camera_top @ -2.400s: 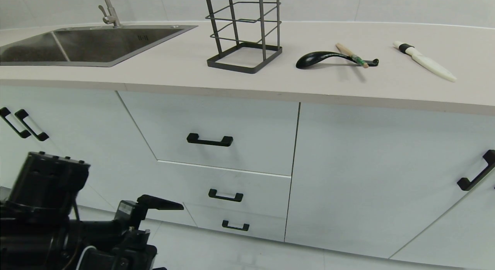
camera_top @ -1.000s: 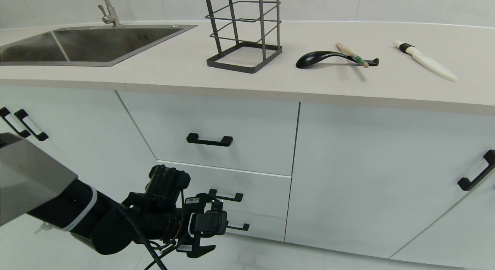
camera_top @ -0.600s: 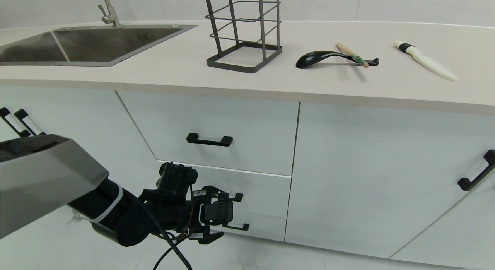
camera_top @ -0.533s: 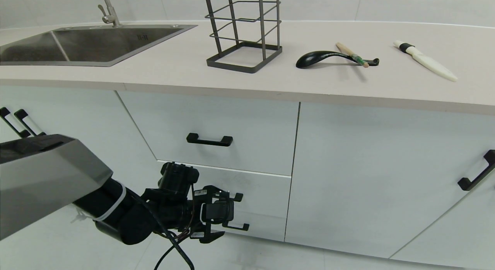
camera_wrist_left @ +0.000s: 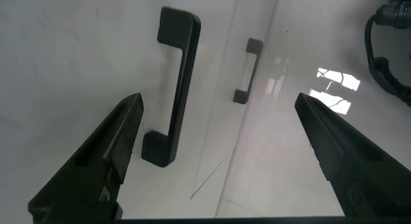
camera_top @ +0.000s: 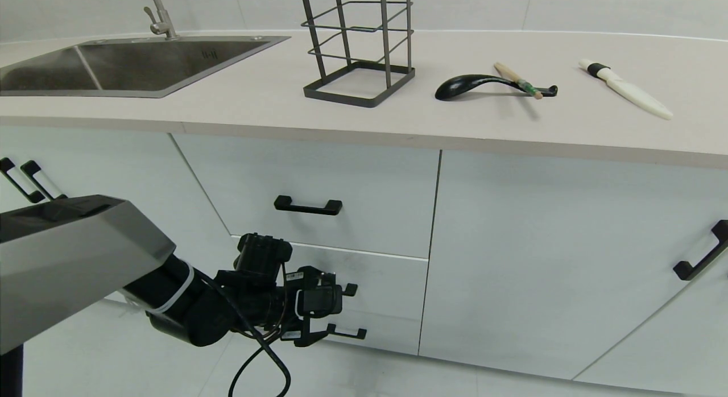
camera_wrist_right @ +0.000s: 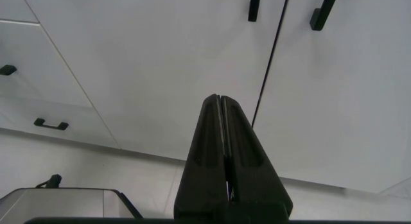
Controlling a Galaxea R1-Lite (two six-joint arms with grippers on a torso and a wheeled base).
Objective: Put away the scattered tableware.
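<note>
**A:** Where is the left tool (camera_wrist_left: 218,105) hanging?

**B:** It is hovering low in front of the drawer stack. Its fingers (camera_wrist_left: 106,156) are standing wide apart, and the middle drawer's black handle (camera_wrist_left: 172,95) is sitting in the gap, closer to one finger. I cannot tell whether anything is touching.

**A:** And the right tool (camera_wrist_right: 221,103)?

**B:** Its fingers are pressing flat together with nothing between them, and it is facing the white cabinet doors (camera_wrist_right: 160,63).

**A:** Where is the tableware lying?

**B:** All of it is lying on the tabletop (camera_top: 256,110), to the right of the upright wire rack (camera_top: 359,44). The black spoon (camera_top: 463,86) is resting bowl toward the rack. The wooden chopsticks (camera_top: 516,81) are lying across its handle. The white knife (camera_top: 625,91) is lying well apart, farther right.

**A:** What else is showing?

**B:** The steel sink (camera_top: 136,64) is sitting at the tabletop's far left.
</note>
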